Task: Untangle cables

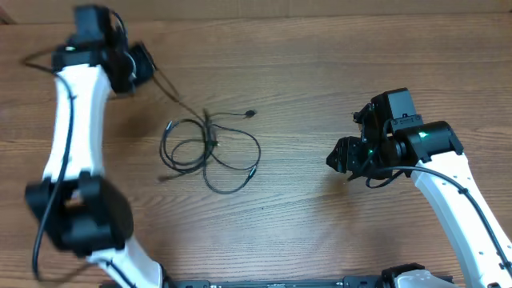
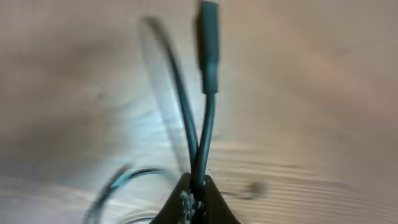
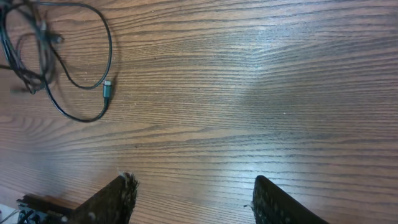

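Observation:
A loose tangle of thin black cables (image 1: 210, 152) lies on the wooden table at centre left, with small plug ends at its edges. One strand runs up and left from it to my left gripper (image 1: 142, 66), at the far left of the table. In the left wrist view that gripper (image 2: 198, 186) is shut on a black cable (image 2: 205, 134) whose plug end (image 2: 209, 46) sticks out beyond the fingertips. My right gripper (image 1: 340, 158) is open and empty, well to the right of the tangle. The right wrist view shows its spread fingers (image 3: 193, 196) over bare wood, with cable loops (image 3: 56, 56) at the upper left.
The wooden table (image 1: 320, 72) fills the overhead view. A thicker black wire (image 1: 36, 56) trails off the left arm at the far left edge. The two arm bases stand at the near edge.

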`<action>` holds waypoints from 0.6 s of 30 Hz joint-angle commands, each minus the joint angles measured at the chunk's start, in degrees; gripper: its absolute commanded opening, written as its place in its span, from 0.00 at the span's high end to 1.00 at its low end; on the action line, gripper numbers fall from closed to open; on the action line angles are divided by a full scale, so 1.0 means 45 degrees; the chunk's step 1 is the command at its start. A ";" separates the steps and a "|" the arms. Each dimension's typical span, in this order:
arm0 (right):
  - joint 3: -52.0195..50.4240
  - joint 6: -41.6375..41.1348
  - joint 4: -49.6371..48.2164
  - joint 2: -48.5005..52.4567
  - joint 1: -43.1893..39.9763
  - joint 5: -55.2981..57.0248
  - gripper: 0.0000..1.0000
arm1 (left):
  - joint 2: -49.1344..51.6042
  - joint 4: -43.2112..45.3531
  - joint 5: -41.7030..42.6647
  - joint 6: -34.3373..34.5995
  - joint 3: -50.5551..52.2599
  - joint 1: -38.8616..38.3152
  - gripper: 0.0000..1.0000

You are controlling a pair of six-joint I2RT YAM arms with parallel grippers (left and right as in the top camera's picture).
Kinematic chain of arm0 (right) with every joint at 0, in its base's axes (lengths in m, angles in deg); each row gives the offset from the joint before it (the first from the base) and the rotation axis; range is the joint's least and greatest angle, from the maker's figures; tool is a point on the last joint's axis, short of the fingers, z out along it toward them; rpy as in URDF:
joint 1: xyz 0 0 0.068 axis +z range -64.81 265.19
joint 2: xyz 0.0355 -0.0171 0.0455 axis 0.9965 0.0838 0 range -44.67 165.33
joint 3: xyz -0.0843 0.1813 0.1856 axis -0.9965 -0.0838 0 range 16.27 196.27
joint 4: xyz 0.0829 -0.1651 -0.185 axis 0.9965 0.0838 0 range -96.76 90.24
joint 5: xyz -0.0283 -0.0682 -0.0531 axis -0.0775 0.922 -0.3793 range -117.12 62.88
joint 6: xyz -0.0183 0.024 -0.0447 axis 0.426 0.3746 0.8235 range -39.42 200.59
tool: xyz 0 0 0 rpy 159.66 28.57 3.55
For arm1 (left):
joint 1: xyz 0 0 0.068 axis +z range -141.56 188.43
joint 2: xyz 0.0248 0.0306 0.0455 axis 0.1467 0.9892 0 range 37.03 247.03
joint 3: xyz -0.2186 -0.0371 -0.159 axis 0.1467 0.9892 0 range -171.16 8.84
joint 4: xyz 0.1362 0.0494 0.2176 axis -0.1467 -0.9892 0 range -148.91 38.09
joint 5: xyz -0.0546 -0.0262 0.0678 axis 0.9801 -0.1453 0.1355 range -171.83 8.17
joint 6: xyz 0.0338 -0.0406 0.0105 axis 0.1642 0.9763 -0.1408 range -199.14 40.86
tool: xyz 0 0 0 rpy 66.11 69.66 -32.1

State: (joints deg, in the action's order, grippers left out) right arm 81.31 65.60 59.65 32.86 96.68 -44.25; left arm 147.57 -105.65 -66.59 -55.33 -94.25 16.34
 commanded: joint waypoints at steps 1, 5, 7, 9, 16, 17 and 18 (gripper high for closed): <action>0.0126 0.0039 -0.0117 0.0000 -0.0058 0.0087 0.41 | -0.2302 0.0379 0.1831 -0.0257 -0.0923 -0.0015 0.96; 0.0126 0.0039 -0.0141 0.0000 -0.0058 0.0092 0.41 | -0.3546 0.0967 0.1826 -0.0248 -0.0962 0.0024 0.96; 0.0126 0.0039 -0.0141 0.0000 -0.0058 0.0092 0.41 | -0.4148 0.1341 0.1826 -0.0243 -0.0962 0.0024 0.96; 0.0126 0.0044 -0.0141 0.0000 -0.0058 0.0097 0.41 | -0.4629 0.1705 0.1817 -0.0233 -0.0967 0.0024 0.96; 0.0126 0.0049 -0.0155 0.0000 -0.0058 0.0136 0.41 | -0.5916 0.3381 0.1287 0.0121 -0.0967 0.0457 0.96; 0.0126 0.0049 -0.0155 0.0000 -0.0058 0.0136 0.41 | -0.6042 0.3643 0.1185 0.0146 -0.0967 0.0602 0.96; 0.0126 0.0049 -0.0155 0.0000 -0.0058 0.0136 0.41 | -0.6139 0.3857 0.1127 0.0141 -0.0967 0.0724 0.96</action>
State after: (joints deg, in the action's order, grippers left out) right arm 81.31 65.65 59.21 32.86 96.68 -44.25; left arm 123.09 -90.57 -59.81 -55.26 -97.72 17.58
